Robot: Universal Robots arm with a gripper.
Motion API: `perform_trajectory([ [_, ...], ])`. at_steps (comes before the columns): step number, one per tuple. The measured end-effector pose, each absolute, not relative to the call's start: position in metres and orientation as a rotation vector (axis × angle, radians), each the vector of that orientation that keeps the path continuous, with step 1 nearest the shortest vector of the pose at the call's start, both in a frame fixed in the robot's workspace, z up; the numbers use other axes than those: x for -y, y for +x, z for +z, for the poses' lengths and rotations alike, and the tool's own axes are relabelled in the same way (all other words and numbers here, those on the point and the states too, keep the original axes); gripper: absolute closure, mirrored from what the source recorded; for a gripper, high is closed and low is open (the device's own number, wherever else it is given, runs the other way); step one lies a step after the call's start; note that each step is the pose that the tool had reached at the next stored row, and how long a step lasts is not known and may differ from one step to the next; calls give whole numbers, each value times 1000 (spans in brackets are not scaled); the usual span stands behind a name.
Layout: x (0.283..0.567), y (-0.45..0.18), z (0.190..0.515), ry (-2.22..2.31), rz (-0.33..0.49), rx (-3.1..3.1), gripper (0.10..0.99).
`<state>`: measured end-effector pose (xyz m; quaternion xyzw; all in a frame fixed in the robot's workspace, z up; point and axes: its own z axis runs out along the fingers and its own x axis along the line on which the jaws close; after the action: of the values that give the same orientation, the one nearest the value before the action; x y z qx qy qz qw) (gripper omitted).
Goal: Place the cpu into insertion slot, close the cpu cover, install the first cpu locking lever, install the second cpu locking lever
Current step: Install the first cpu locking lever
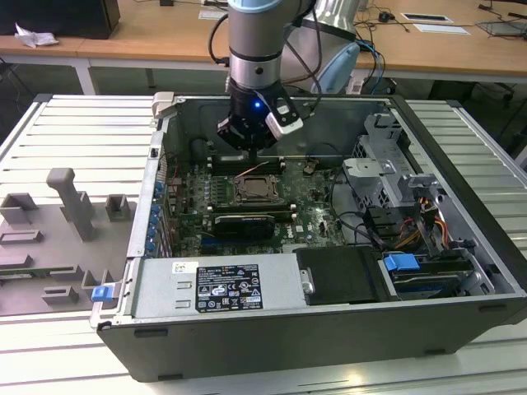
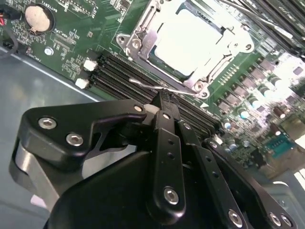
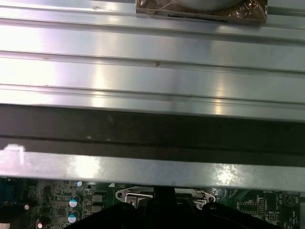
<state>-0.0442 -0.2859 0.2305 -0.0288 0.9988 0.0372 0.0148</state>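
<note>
Already one cpu [image 2: 190, 40] lies under one cpu cover [image 2: 143, 40] (clenched claw [image 2: 163, 99] just beside).

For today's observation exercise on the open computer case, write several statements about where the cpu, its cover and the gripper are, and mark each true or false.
1. The cpu sits in the insertion slot. True.
2. The cpu cover is lowered around the cpu. True.
3. The gripper carries the cpu. False: the cpu lies in the socket, and the gripper tip is beside a thin wire lever.
4. The gripper is outside the computer case. False: it reaches inside, above the motherboard.
</note>
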Motion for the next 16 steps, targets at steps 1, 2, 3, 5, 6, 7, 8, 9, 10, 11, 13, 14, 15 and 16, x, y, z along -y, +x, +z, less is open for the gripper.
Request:
perform_trajectory([
  [1,286,-42,228,-90,116,-3109,980],
  [2,285,-41,227,-90,116,-3109,980],
  [3,285,-40,226,-90,116,-3109,980],
  [5,284,-39,224,-90,116,-3109,980],
  [6,284,-37,223,-89,116,-3109,980],
  [7,284,-36,223,-89,116,-3109,980],
  [8,284,-34,222,-90,116,-3109,980],
  [9,284,-32,221,-90,116,-3109,980],
  [10,284,-30,219,-90,116,-3109,980],
  [11,284,-29,219,-90,116,-3109,980],
  [13,284,-27,217,-90,116,-3109,980],
  [14,284,-26,216,-90,116,-3109,980],
  [15,284,-26,215,-89,116,-3109,980],
  [16,284,-26,213,-90,116,-3109,980],
])
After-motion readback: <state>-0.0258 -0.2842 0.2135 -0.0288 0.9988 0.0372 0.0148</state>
